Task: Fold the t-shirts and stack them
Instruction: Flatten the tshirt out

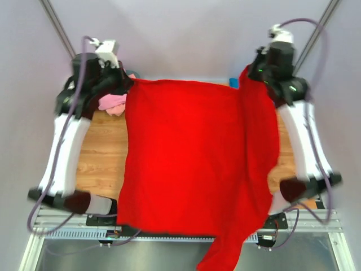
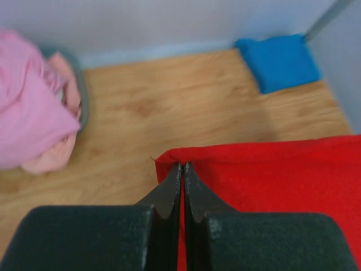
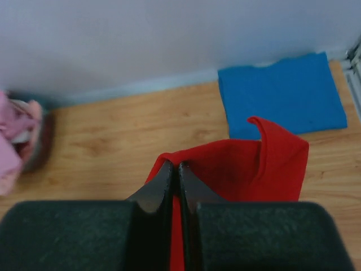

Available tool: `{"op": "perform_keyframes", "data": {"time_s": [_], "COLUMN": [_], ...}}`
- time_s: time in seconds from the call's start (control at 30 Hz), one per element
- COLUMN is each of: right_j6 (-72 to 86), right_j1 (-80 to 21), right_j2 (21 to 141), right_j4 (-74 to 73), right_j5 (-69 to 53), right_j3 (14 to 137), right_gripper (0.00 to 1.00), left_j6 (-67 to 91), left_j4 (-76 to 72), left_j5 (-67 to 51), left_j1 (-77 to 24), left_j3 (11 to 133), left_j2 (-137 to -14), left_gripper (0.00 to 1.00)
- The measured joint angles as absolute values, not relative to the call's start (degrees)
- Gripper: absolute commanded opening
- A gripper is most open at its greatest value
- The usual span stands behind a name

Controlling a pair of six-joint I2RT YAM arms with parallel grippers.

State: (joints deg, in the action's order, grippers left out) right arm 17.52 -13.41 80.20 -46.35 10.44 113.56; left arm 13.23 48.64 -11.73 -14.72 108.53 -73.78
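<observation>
Folding looks barely begun: a blue shirt (image 3: 282, 90) lies folded far right on the counter (image 2: 169, 101) (the only one done, I'd judge). Left hand (image 2: 181, 169) and right hand (image 3: 175, 167) each pinch the far edge of the outspread red shirt (image 1: 192, 158); pink shirts (image 2: 28, 113) sit heaped far left.

No text, label, brand, number or sign can be read in any of the three views.

Light wood-grain worktop (image 1: 104, 155). Pale grey wall (image 1: 186, 34) behind it. Diagonal metal strut (image 1: 56, 25) far left corner. Aluminium rail (image 1: 67, 231) along near edge.
</observation>
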Motion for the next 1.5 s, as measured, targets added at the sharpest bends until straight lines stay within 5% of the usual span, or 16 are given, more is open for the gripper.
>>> {"op": "perform_keyframes", "data": {"time_s": [0.07, 0.1, 0.17, 0.2, 0.3, 0.57, 0.9, 1.2, 1.5], "right_j6": [16.29, 15.64, 14.44, 13.89, 12.62, 11.79, 15.86, 16.69, 17.89], "right_j1": [-13.28, -13.10, -12.80, -12.56, -12.03, -11.35, -11.40, -17.43, -23.75], "right_j2": [93.56, 99.88, 111.11, 118.15, 130.98, 119.15, 101.30, 120.40, 138.91], "right_j4": [-45.58, -45.87, -47.37, -49.12, -52.31, -48.71, -43.81, -50.35, -56.29], "right_j5": [10.90, 10.81, 10.52, 10.39, 10.44, 10.00, 3.31, -4.62, -7.03], "right_j3": [113.56, 114.80, 120.29, 125.56, 137.88, 122.80, 102.04, 110.56, 128.40], "right_gripper": [0.27, 0.59, 0.87, 0.89, 0.93, 0.94, 0.85, 0.82, 0.80], "left_j6": [13.82, 14.02, 13.87, 13.87, 14.55, 15.14, 17.54, 23.86, 28.95], "left_j4": [47.77, 47.70, 48.60, 48.82, 51.62, 51.86, 44.18, 37.89, 29.67], "left_j5": [-10.22, -9.21, -7.35, -6.48, -5.28, -4.80, -3.73, -5.96, -8.25], "left_j1": [-10.96, -9.63, -7.97, -7.38, -6.76, -8.40, -14.90, -17.98, -19.51], "left_j3": [105.12, 104.22, 104.29, 104.92, 109.75, 110.59, 89.19, 69.71, 68.18], "left_j2": [-83.68, -88.82, -99.02, -103.74, -115.00, -109.80, -93.01, -98.74, -104.95], "left_gripper": [0.05, 0.22, 0.53, 0.76, 0.98, 1.00, 0.96, 0.94, 0.93]}}
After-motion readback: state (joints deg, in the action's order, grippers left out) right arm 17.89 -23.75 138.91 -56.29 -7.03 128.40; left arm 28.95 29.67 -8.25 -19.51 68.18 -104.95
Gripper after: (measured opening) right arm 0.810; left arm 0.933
